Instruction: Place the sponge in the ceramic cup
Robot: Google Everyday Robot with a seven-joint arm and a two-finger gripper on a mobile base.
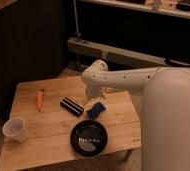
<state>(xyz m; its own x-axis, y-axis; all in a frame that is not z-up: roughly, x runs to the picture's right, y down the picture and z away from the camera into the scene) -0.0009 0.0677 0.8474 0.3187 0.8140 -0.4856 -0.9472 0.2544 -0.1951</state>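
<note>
While my arm bends down over the wooden table (pixel 48 142), my claw (pixel 91 96) hangs with its jaws wide, holding nothing, just above and behind the blue sponge (pixel 96 109). That sponge lies on the wood just beside the black ribbed bar (pixel 71 106), with the round black bowl (pixel 89 138) near its front. Well apart, the white ceramic cup (pixel 15 129) stands upright at the table's front corner, and an orange carrot (pixel 39 100) lies behind it.
</note>
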